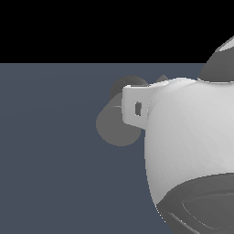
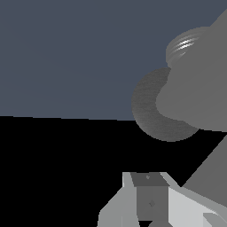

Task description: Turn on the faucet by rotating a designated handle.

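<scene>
Exterior view: the gripper [image 1: 137,109] nears the faucet [image 1: 116,128]; its jaw state is unclear. Next, I judge, locate the handle, hidden here.

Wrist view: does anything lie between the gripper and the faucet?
No. In the wrist view only black background separates the gripper from the faucet. The exterior view cannot confirm it: the arm covers that stretch.

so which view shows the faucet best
The wrist view: the faucet fills the frame's upper corner close up, its grey body and darker round base unobstructed, though cut off at the edge. In the exterior view the faucet is mostly hidden behind the white robot arm; only a dark rounded part and a lighter grey cylinder peek out.
</scene>
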### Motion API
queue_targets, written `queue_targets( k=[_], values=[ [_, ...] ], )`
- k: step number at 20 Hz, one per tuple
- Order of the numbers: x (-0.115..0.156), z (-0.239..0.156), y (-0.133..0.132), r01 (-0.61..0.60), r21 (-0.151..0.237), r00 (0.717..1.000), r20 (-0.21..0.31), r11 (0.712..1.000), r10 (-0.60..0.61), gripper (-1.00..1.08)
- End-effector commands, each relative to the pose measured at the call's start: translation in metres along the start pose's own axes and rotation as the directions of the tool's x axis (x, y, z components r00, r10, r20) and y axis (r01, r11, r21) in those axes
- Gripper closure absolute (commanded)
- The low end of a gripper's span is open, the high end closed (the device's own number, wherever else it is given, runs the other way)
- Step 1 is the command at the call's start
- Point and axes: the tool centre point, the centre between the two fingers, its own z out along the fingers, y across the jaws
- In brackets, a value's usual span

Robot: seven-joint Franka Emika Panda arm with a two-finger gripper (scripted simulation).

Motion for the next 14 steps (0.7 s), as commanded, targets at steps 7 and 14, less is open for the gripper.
queue_targets(
  k=[7,14],
  values=[
    [-0.037,0.001,0.043,-0.017,-0.033,0.999,0.047,0.999,0.018,1.08],
    [-0.056,0.000,0.067,-0.016,-0.047,0.998,0.067,0.999,0.019,1.08]
  ],
)
